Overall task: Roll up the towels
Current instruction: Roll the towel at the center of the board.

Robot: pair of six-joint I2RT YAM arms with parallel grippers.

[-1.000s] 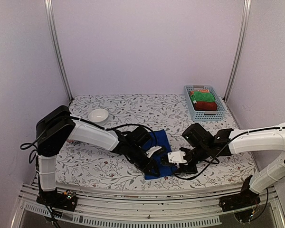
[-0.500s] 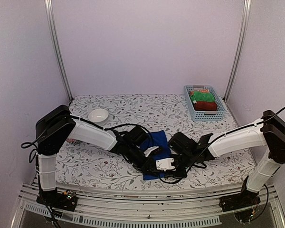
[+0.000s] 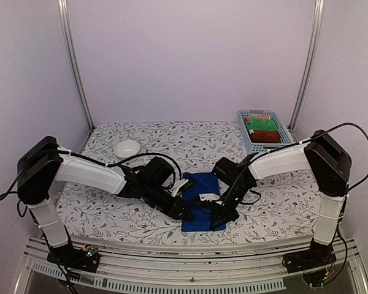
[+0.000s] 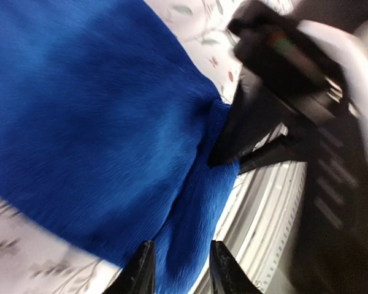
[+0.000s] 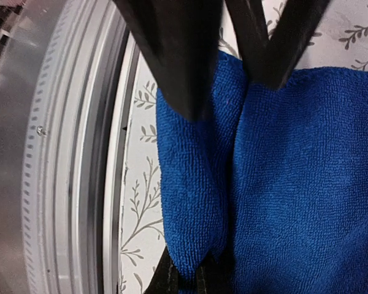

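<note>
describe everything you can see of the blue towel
The blue towel is a plain royal-blue cloth with a fine looped pile, like microfibre. It lies mostly flat on the floral table cover, close to the table's near edge. One border is doubled over into a soft raised fold. The right claw is shut on the end of that fold, and the left claw is open over the same fold.
</note>
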